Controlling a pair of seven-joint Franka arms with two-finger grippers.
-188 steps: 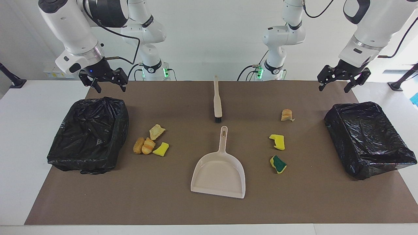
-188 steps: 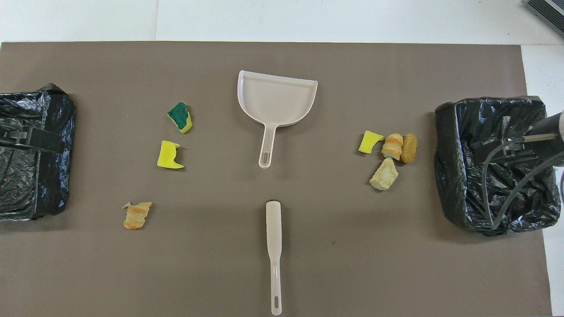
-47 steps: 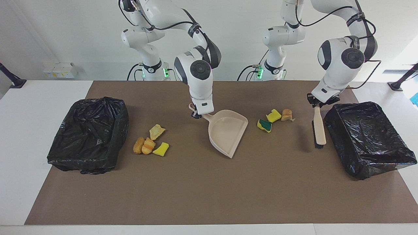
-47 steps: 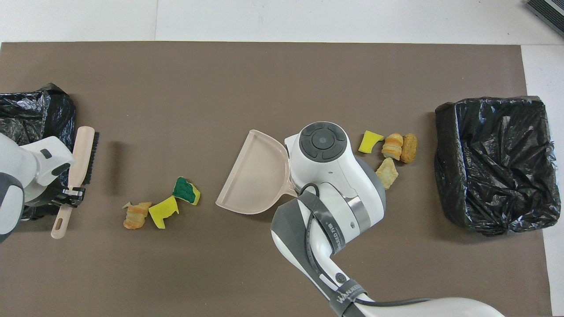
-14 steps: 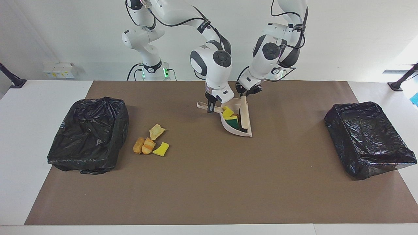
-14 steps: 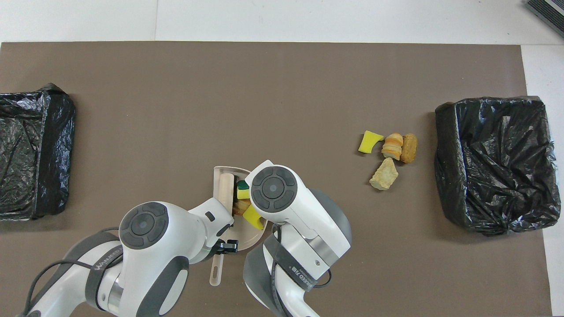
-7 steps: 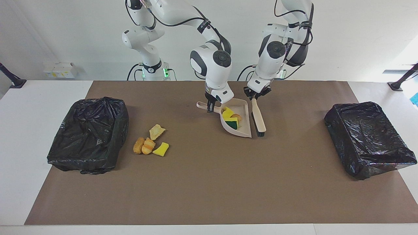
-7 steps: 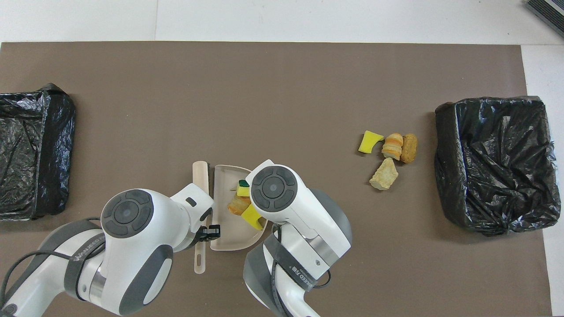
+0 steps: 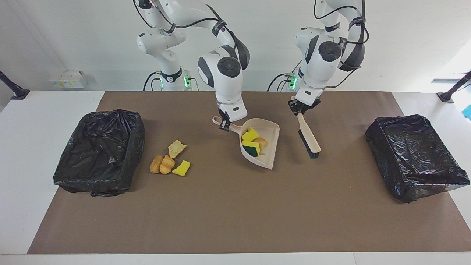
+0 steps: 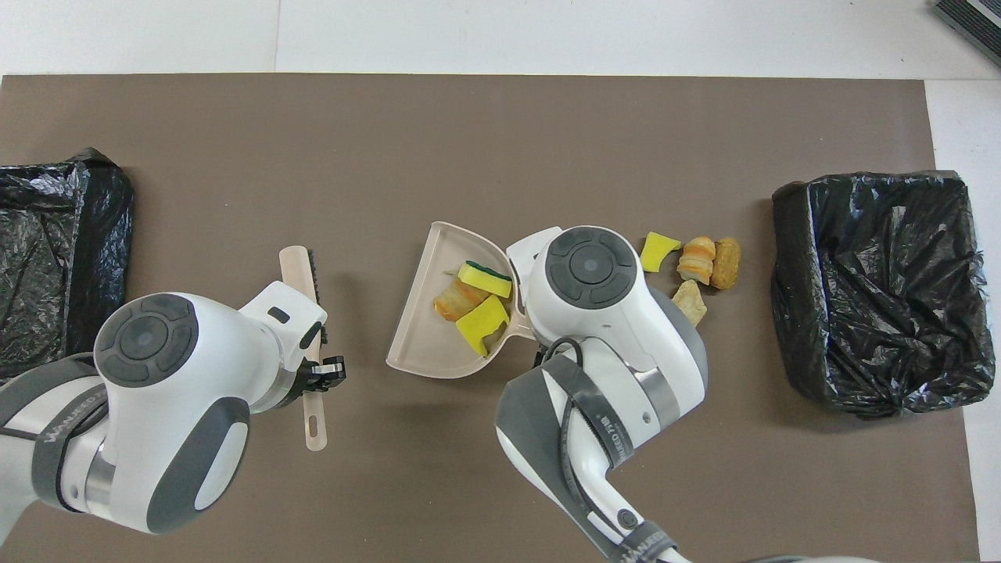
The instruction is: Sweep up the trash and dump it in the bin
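My right gripper (image 9: 223, 124) is shut on the handle of the beige dustpan (image 9: 271, 144), which it holds tilted just over the middle of the mat. In the pan lies trash: a yellow sponge chunk (image 9: 250, 134), a green-faced sponge (image 9: 251, 149) and a bread piece (image 9: 261, 142). My left gripper (image 9: 302, 107) is shut on the handle of the brush (image 9: 310, 139), which hangs bristles down beside the pan, toward the left arm's end. From overhead, the right arm's wrist hides its gripper; the pan (image 10: 426, 332) and brush (image 10: 298, 270) show. More trash (image 9: 166, 164) lies on the mat.
A black-bagged bin (image 9: 99, 151) stands at the right arm's end, with the loose trash pile (image 10: 696, 260) beside it. A second black-bagged bin (image 9: 414, 154) stands at the left arm's end. The brown mat (image 9: 235, 213) covers the table.
The dustpan with its trash has swung and shifted toward the right arm's end. The brush has pulled out of the pan and moved toward the left arm's end.
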